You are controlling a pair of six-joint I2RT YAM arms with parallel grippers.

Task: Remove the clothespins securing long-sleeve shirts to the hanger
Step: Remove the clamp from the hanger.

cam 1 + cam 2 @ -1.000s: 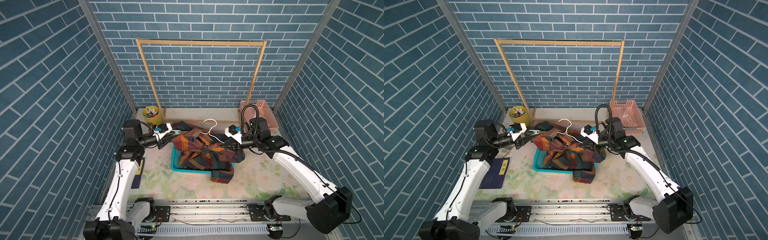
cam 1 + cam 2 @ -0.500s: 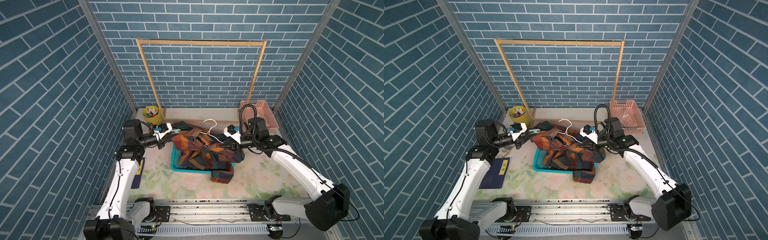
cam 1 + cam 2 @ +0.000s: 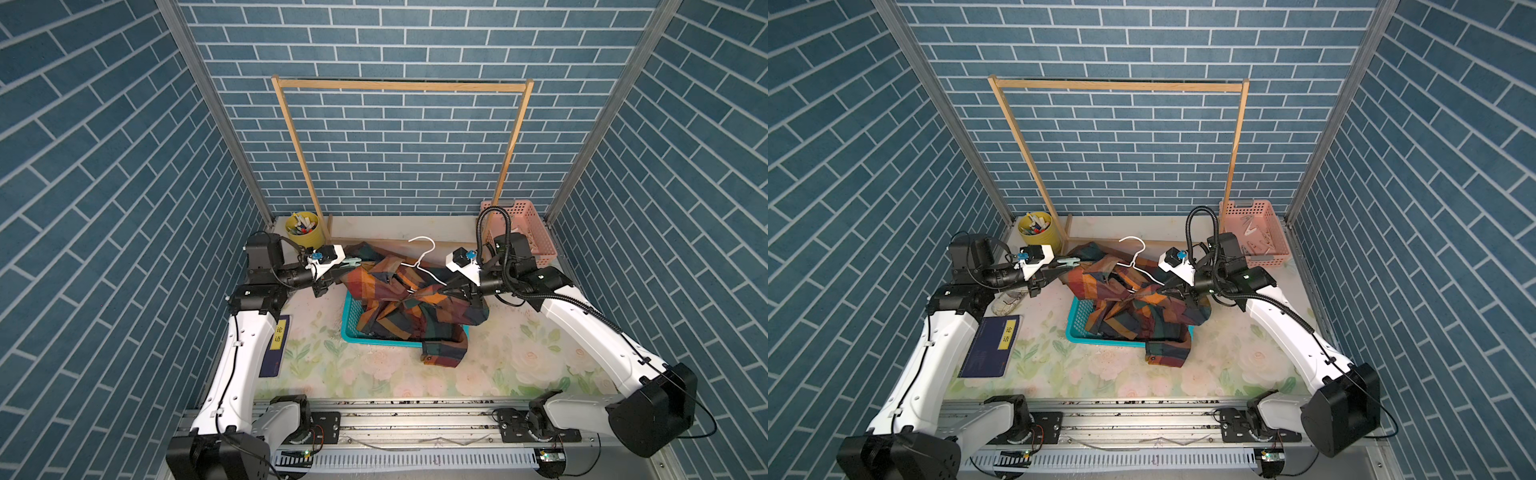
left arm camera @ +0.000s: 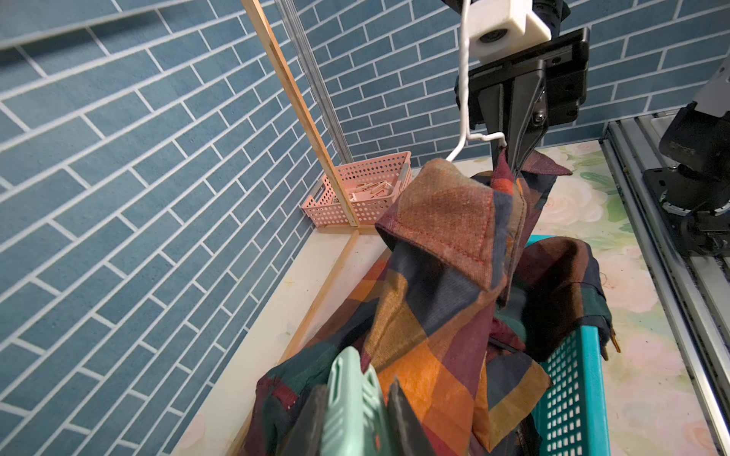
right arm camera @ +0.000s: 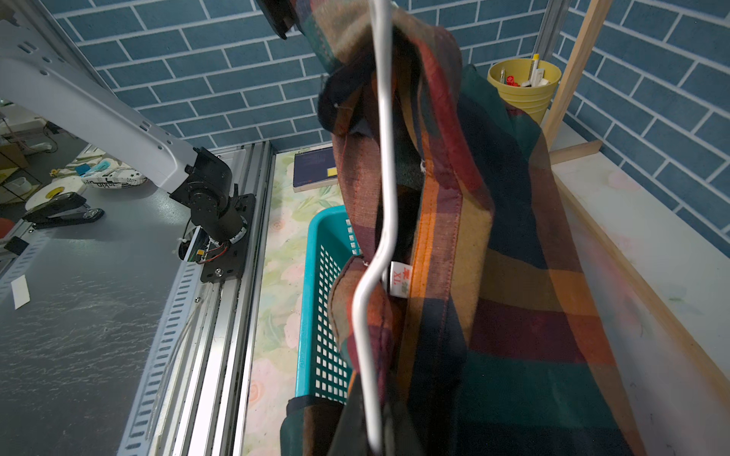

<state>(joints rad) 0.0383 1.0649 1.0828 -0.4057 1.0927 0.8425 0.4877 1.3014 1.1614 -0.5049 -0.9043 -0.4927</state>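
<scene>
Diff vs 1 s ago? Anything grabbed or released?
The left pincer closed onto the pale mint-green plastic clothespin at the edge of the orange, red and navy plaid shirt. Nothing was let go. Unchanged: the right pincer stays shut on the thin white wire hanger, and the shirt lies over the teal plastic basket.

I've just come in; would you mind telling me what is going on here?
Two robot arms are unpegging a plaid shirt from a white wire hanger. The right gripper is shut on the hanger, holding it up with the shirt trailing into a teal basket. The left gripper is closed around a mint-green clothespin at the shirt's edge. Whether the pin is clipped to the cloth cannot be told.
</scene>
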